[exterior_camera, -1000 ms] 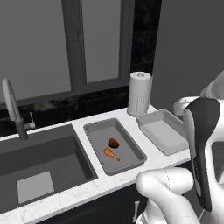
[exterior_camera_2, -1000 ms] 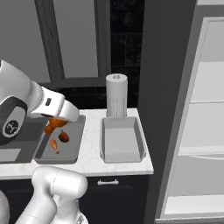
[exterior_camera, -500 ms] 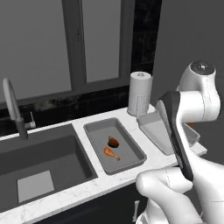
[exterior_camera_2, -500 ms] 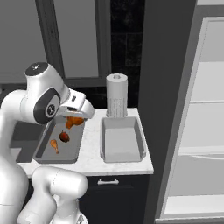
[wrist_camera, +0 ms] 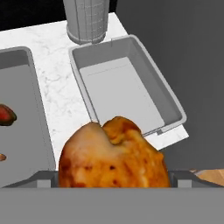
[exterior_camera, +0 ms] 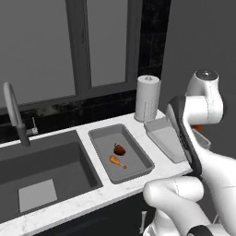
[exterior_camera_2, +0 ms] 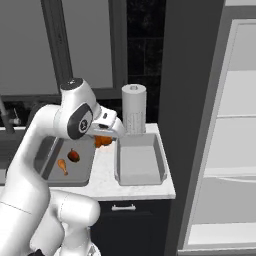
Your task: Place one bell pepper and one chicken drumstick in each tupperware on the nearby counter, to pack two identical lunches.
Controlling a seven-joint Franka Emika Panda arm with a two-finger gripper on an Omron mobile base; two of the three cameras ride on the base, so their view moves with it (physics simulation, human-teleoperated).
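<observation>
Gripper (exterior_camera_2: 103, 141): clamped on a chicken drumstick (wrist_camera: 114, 157), hanging above the counter (exterior_camera_2: 105, 172) between the two tubs.
Empty tupperware (wrist_camera: 156, 103): right, beside the paper towel roll (exterior_camera_2: 134, 115).
Filled tupperware (exterior_camera_2: 82, 175): holds bell pepper (exterior_camera_2: 73, 155) and drumstick (exterior_camera_2: 62, 165).
Risk: released early, the meat would likely land on marble.

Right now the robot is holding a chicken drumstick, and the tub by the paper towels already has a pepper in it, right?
Not quite. The end effector does hold a drumstick, but the tub by the paper towels has nothing in it, as the hand view shows. The pepper lies in the other tub, next to the sink.
</observation>
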